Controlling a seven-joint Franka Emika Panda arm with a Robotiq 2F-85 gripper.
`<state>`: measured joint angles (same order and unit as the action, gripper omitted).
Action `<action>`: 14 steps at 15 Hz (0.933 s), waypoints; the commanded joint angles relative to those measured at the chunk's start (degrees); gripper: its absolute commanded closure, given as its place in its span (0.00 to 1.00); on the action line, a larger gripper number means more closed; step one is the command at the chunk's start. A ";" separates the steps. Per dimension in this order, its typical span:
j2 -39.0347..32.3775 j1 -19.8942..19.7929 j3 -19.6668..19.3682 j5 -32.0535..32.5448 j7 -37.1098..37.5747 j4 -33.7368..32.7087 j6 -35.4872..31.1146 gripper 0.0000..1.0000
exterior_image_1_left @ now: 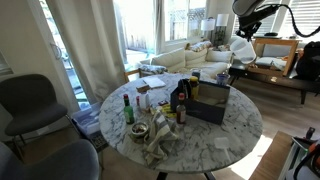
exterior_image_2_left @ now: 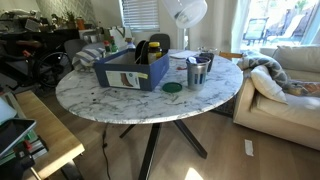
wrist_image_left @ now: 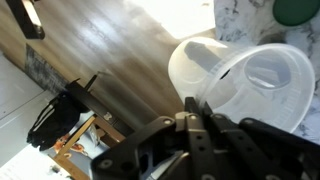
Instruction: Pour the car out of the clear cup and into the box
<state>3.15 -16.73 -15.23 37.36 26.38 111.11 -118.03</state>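
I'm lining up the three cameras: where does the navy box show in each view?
Exterior view: the box stands right of centre on the marble table.
Exterior view: the box sits left of centre.
Wrist view: not in it; the clear cup fills the right.
Shared landmark: the marble table, only a corner at the wrist view's top right.

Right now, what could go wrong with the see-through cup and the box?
1. The wrist view shows wooden floor right next to the clear cup. If it pours here, the car, which I cannot see, might miss the box.
2. I cannot tell how firmly the gripper holds the cup, so it might slip.
3. Bottles stand beside the box and could get knocked over.
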 commanded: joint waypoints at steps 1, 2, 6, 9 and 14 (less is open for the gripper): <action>-0.08 0.12 0.18 0.37 -0.09 0.31 0.35 0.95; -0.07 0.23 0.37 0.37 -0.12 0.58 0.58 0.95; 1.10 0.99 1.34 4.14 -0.36 2.76 -0.22 0.99; 2.72 2.97 3.74 10.04 -1.36 5.99 0.26 0.99; 5.47 6.72 7.07 4.81 -8.84 10.78 0.75 0.99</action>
<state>5.10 -11.75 -9.15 44.18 22.37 117.66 -117.62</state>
